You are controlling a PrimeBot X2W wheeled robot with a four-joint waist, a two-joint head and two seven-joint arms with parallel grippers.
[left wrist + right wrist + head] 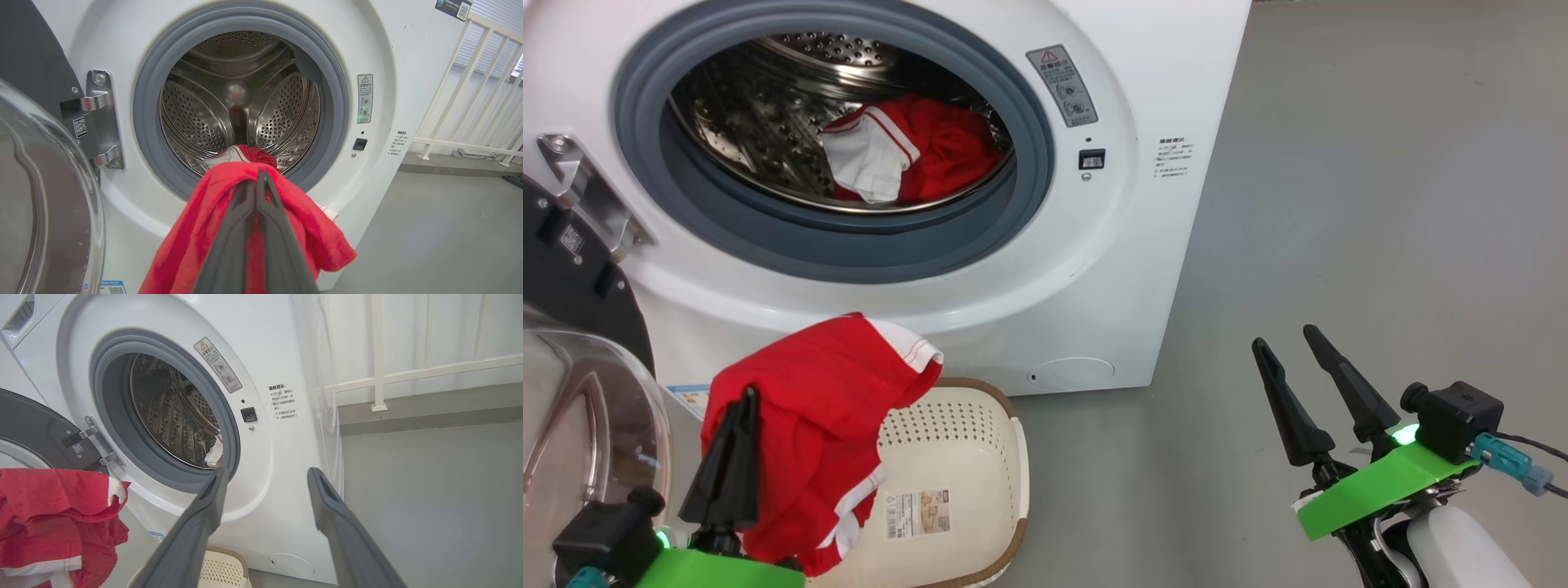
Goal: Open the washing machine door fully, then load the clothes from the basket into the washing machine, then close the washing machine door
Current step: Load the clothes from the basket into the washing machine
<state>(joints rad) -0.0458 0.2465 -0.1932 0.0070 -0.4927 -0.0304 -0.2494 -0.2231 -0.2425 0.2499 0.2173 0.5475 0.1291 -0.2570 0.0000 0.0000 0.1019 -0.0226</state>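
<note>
The clothes are in two lots. One red-and-white piece [907, 151] lies low in the steel drum [768, 106]. A second red garment [809, 408] hangs in the air in front of the washing machine [1168, 98], over the basket [968, 437] and below the lower lip of the opening. The left gripper [745, 402] has its fingers pinched tight on the top fold of that garment, and the cloth drapes down on both sides.

The basket sits on the floor right against the machine's front. What I can see of its bottom is bare apart from a label. The hanging garment hides its left part, though, so I can't swear nothing is left inside.

The washing machine door [572, 278] stands swung wide to the left with its glass bowl facing out. I'd say the opening step is done, the loading is well under way, and the closing is yet to come.

The mouth of the drum is wide and unobstructed. The held garment has to clear the grey gasket [849, 253], and that is where I'd expect a trailing hem to drag. The open door and its steel hinge [580, 188] stand close by the left arm, so that side is tight.

The right gripper [1284, 336] hovers over bare floor [1339, 204], well apart from the machine. Its fingers are spread wide and hold nothing.
</note>
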